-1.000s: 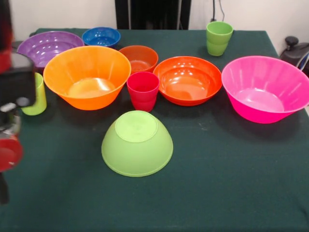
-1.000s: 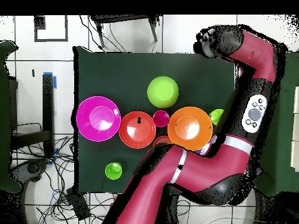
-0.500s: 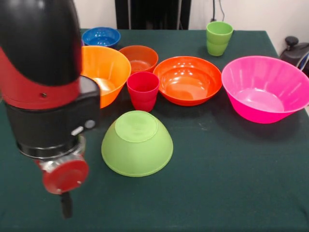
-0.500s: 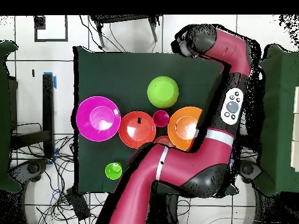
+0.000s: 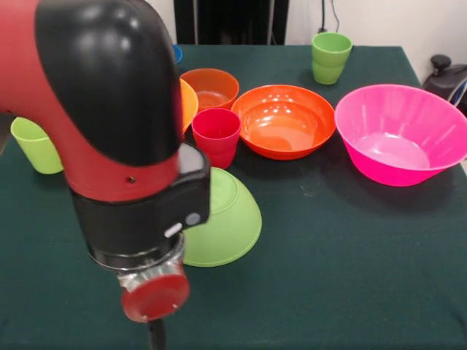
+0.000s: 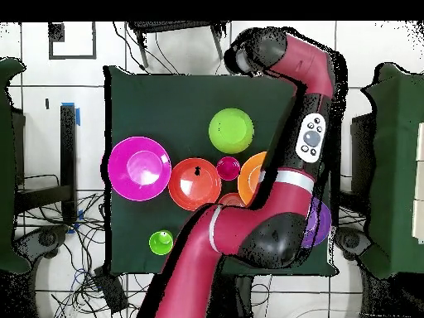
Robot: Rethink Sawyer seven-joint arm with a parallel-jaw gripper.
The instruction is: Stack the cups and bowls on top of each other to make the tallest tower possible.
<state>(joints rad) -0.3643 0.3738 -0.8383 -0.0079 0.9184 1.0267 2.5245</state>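
Green bowl (image 5: 222,219): lower centre, rim-down on surface (image 5: 350,277), a ready base.
Pink bowl (image 5: 400,133): right, upright, unstacked.
Cups: red (image 5: 216,135) centre.
Fingers: open; empty.

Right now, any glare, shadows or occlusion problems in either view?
Front view: the arm fills the left side and hides most of the yellow-orange bowl and part of the lime bowl; soft highlights sit inside the orange bowl and pink bowl, with faint shadows under them. Overhead view: even light, but the arm covers the table's right side.
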